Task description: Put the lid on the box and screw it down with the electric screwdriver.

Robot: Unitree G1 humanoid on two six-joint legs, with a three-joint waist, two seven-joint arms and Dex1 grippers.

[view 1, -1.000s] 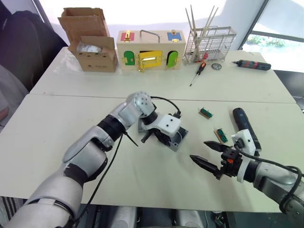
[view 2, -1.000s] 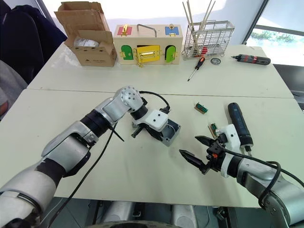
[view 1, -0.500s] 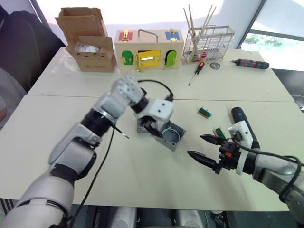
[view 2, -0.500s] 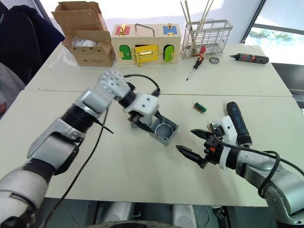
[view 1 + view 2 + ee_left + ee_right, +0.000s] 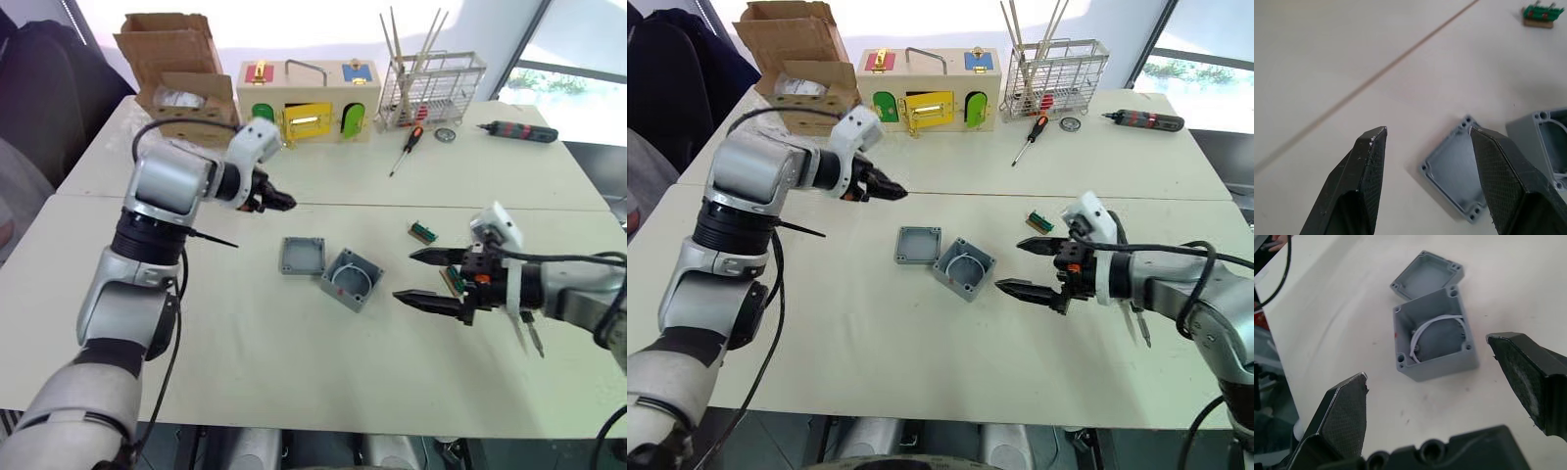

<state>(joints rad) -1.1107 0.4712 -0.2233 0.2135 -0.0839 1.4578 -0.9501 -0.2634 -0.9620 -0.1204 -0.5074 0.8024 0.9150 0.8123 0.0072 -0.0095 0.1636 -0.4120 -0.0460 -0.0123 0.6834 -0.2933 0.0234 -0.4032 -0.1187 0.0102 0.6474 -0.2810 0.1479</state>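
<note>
The grey lid lies flat on the table with its hollow side up. Its corner touches the deeper grey box, which stands open with a curled white cable inside. My left gripper hovers open and empty above the table seam, behind and slightly left of the lid; the left wrist view has the lid beyond its fingers. My right gripper is wide open just right of the box, pointing at it. The electric screwdriver is mostly hidden behind my right forearm; what looks like its thin metal bit pokes out.
Along the back stand a cardboard carton, a wooden box with coloured doors and a wire basket. An orange-and-black hand screwdriver and a slim driver lie there. Two small green connectors sit near my right gripper.
My left gripper has opened and moved up and away, uncovering the lid and box. My right gripper has moved in closer to the box.
</note>
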